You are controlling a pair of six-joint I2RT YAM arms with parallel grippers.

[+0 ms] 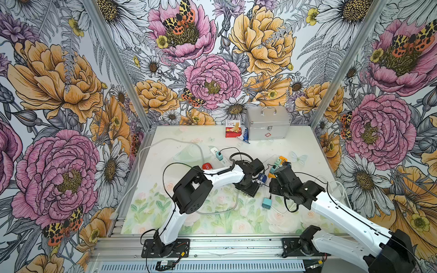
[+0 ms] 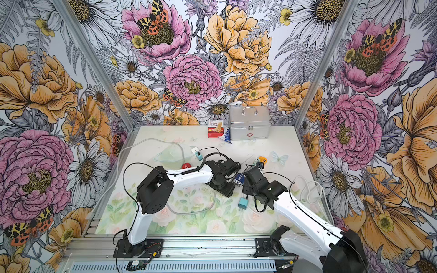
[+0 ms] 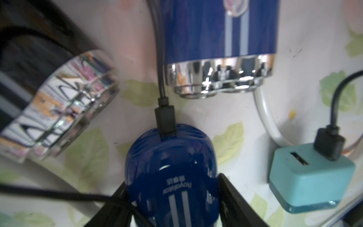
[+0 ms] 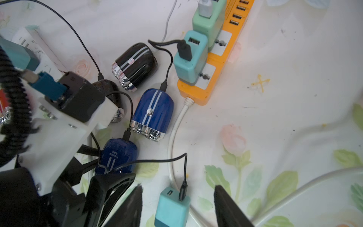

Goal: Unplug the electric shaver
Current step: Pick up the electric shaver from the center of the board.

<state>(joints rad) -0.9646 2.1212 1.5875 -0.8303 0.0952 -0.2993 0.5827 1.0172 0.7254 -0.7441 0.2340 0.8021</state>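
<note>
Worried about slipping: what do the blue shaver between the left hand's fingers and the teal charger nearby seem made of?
The shaver: probably hard plastic, glossy, judging by sharp highlights on its rounded shell. The charger: likely plastic, satin-matte, with soft even sheen and no sharp reflections.

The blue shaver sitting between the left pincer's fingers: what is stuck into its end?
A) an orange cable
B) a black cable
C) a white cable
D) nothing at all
B: in the left wrist view the black cable is plugged into the end of the blue shaver, which lies between the fingers of the left pincer.
</note>
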